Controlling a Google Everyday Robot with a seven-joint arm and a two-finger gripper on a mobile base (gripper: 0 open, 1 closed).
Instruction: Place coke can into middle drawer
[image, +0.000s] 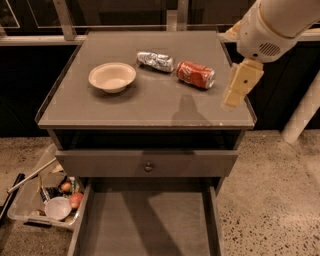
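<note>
- Camera view: coke can (195, 74) lies on its side on the tabletop (125, 107), long axis pointing roughly toward my gripper (232, 97), which hangs just to its right.
- The gripper is open.
- Middle drawer (150, 225) is open below.

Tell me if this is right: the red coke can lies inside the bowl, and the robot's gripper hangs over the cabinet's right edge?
No. The camera view shows the coke can lying on the cabinet top, right of the bowl, not inside it. The gripper does hang over the right edge.
</note>
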